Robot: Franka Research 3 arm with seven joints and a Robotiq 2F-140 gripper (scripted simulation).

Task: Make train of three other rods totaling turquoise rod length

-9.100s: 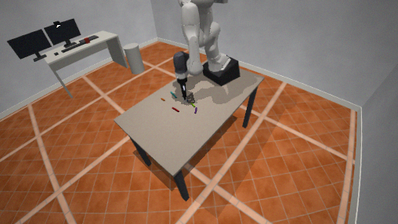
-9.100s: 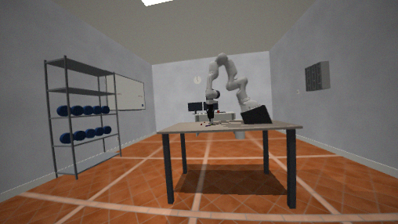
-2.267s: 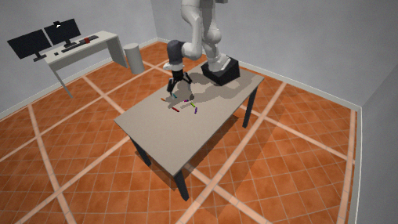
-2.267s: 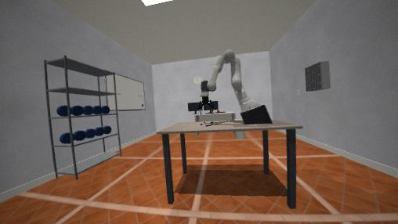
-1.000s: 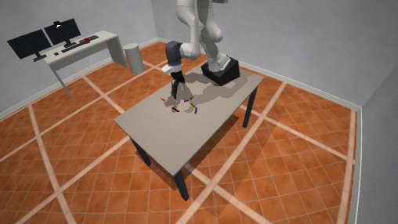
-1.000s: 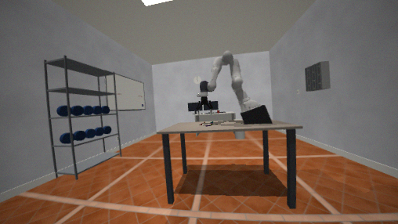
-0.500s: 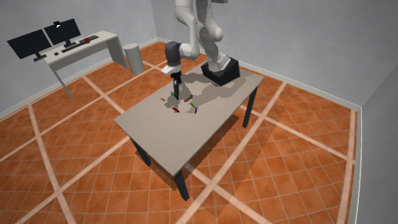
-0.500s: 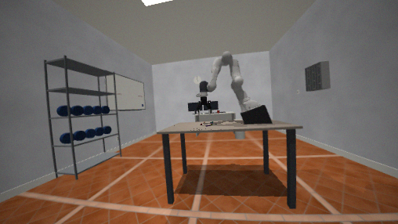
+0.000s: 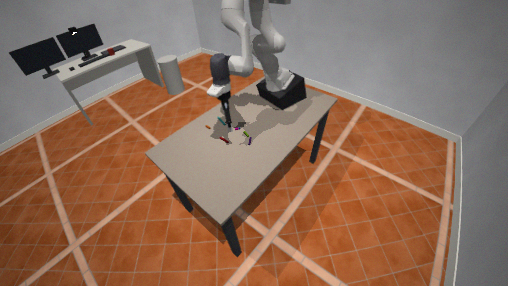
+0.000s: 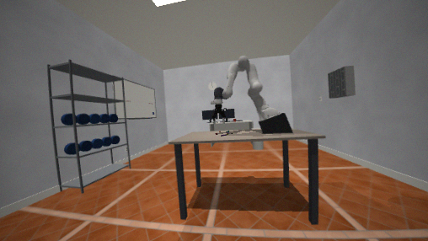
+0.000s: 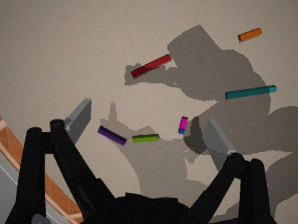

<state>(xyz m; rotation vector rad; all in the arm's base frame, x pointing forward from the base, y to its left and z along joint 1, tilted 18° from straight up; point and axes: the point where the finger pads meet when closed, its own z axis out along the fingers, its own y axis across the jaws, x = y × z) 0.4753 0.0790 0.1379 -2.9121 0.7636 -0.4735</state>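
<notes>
1. The tool hangs above the surface with its fingers spread wide, released and grasping nothing.
2. In the wrist view, the turquoise rod lies flat toward 2 o'clock, well apart from the others.
3. The orange rod sits beyond it, near 1 o'clock.
4. The red rod lies at about 12 o'clock, slanted.
5. The purple rod and the lime rod lie almost end to end between the fingertips, at an angle to each other.
6. The magenta rod lies just right of the lime one; something blue shows at its near end.
</notes>
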